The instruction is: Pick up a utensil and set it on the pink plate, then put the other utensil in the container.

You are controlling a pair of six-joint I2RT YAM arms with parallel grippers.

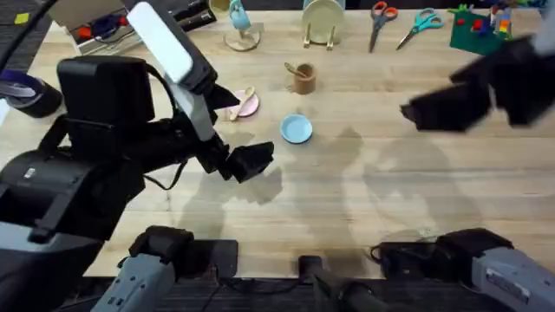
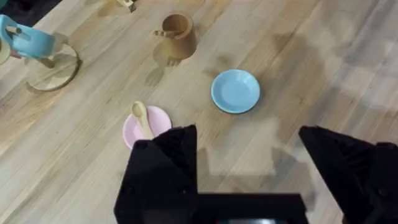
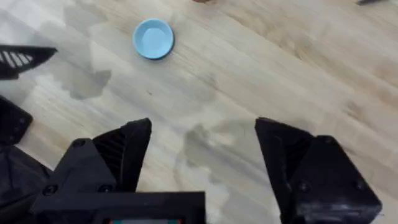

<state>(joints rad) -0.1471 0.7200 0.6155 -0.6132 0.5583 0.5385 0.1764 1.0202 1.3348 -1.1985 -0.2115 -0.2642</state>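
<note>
On the wooden table, the spoon lies on the pink plate just beyond the left tool.

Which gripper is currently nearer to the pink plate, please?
Left. The left gripper hovers just in front of the pink plate; the right gripper hangs far across the table.

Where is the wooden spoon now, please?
In the left wrist view the wooden spoon lies on the pink plate, beside the blue plate and the brown container.
</note>
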